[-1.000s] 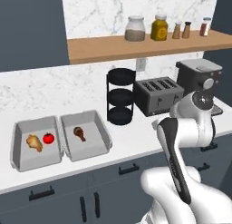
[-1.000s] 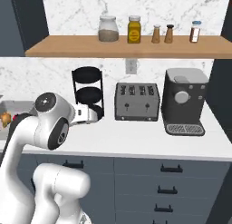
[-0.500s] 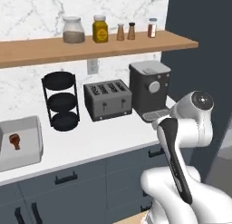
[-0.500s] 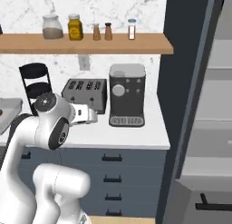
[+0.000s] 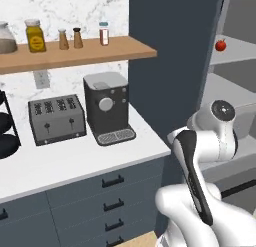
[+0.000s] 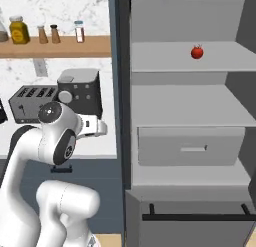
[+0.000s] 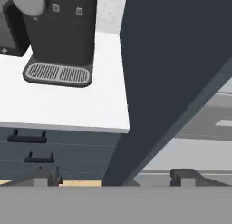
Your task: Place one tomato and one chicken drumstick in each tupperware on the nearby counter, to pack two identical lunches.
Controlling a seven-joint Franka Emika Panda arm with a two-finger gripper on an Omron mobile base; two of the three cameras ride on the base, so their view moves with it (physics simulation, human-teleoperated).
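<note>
arm folded low; fingers apparently spread, empty.

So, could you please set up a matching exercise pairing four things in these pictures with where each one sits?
Things:
1. small red tomato
2. dark grey slotted toaster
3. yellow-filled glass jar
4. pale grey pull-out drawer

Places:
A. on the brown wooden wall shelf
B. on the upper shelf of the open fridge
C. in the fridge, below its two open shelves
D. on the white counter, left of the black coffee machine

Pairs: 1-B, 2-D, 3-A, 4-C
</note>
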